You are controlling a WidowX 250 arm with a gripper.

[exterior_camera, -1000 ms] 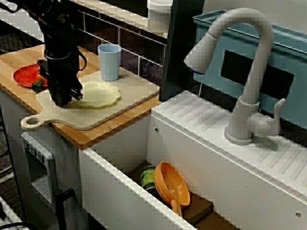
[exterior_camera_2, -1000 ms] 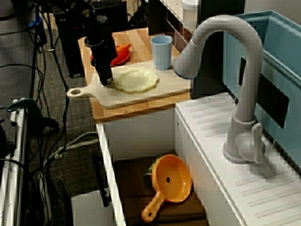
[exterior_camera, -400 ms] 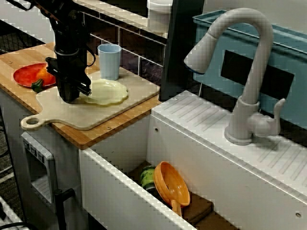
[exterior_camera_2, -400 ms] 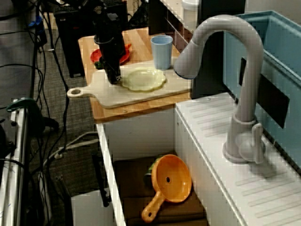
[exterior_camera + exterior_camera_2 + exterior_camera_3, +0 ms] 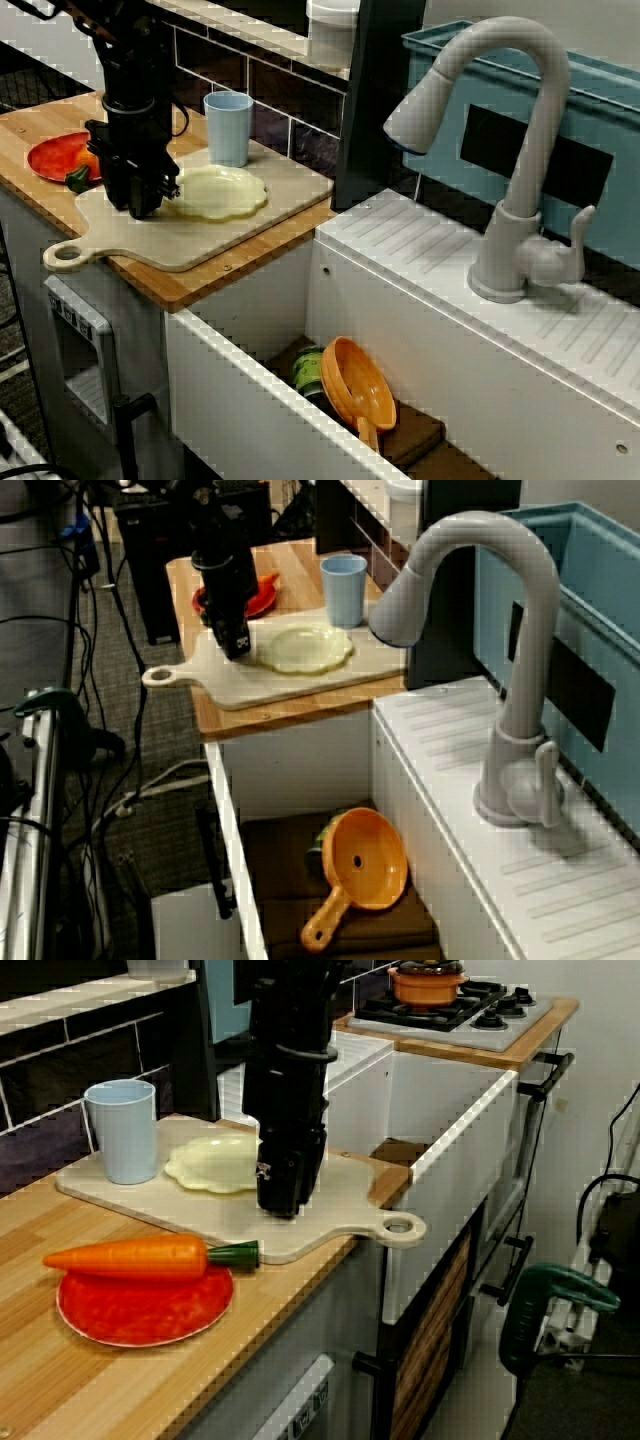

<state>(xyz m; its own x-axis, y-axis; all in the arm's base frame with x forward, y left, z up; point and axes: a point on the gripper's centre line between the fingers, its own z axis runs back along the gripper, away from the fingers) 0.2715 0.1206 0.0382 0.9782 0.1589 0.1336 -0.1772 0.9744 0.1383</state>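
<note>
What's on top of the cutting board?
A pale yellow plate and a blue cup sit on the cutting board. The gripper hangs at the plate's edge, hiding the board beneath it.

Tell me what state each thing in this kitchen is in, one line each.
Gripper: pointing down at the cutting board, beside the yellow plate; jaws unclear.
Yellow plate: flat on the board, empty.
Blue cup: upright on the board.
Carrot: lying across the red plate.
Orange strainer: lying in the sink.
Faucet: no water running.
</note>
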